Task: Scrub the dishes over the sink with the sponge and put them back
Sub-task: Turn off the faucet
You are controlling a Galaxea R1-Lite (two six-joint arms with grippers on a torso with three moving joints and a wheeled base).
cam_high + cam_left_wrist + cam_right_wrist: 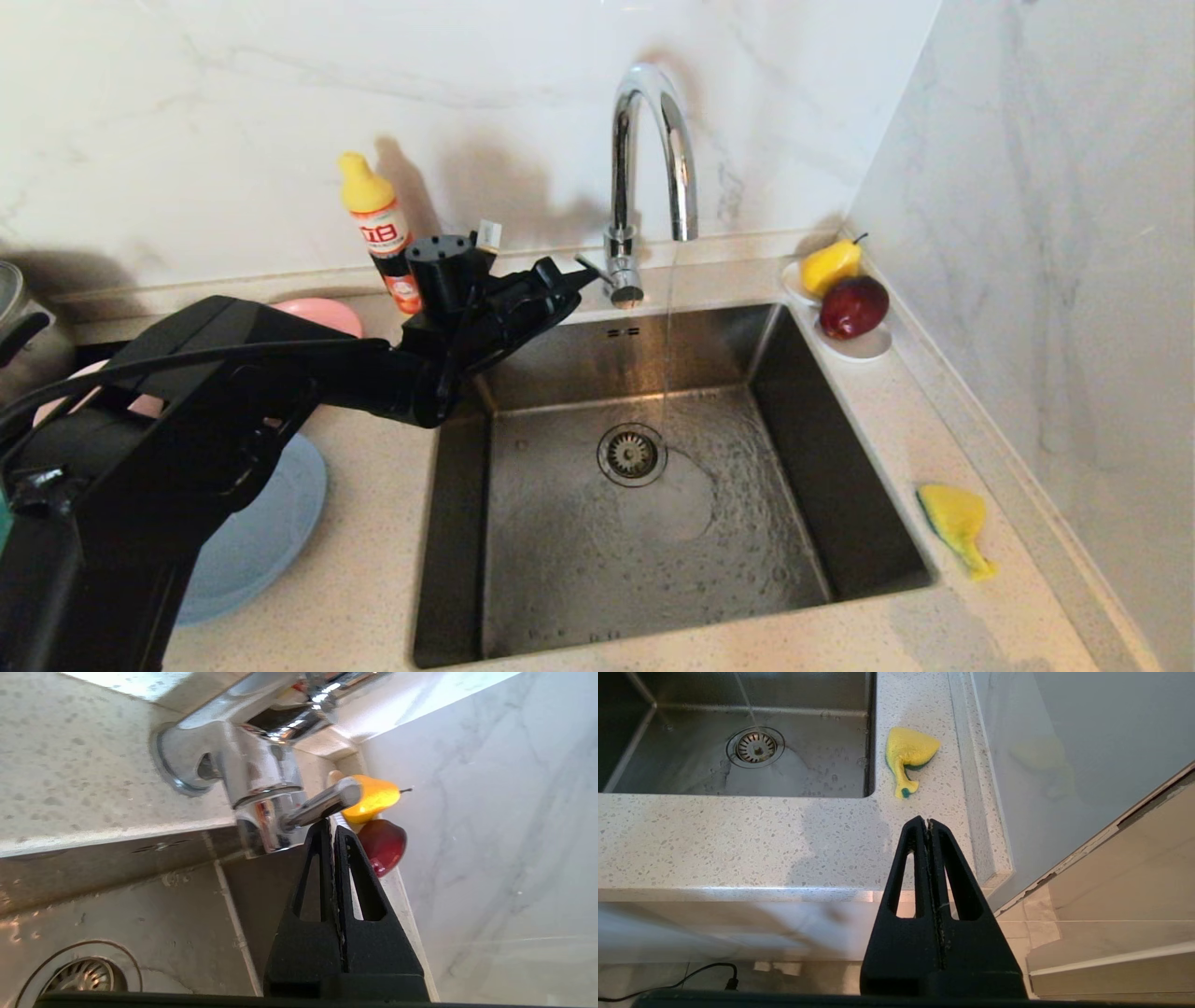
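The left gripper [329,828] is reaching over the sink [523,523], fingers pressed together and empty, tips touching the tap lever [322,805]. Water is running from the tap [644,168] beside the drain [632,455]. The sponge [957,523] is lying crumpled on the table [373,579] right of the sink, its narrow end pointing toward the front edge. The right gripper [928,826] is hanging off the table's front, fingers together. A pear [829,266] and apple [854,306] are sitting behind; a bottle [383,233] and blue plate [271,532] are standing left.

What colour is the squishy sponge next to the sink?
The sponge is yellow with a thin green layer on one side. It shows best in the right wrist view.
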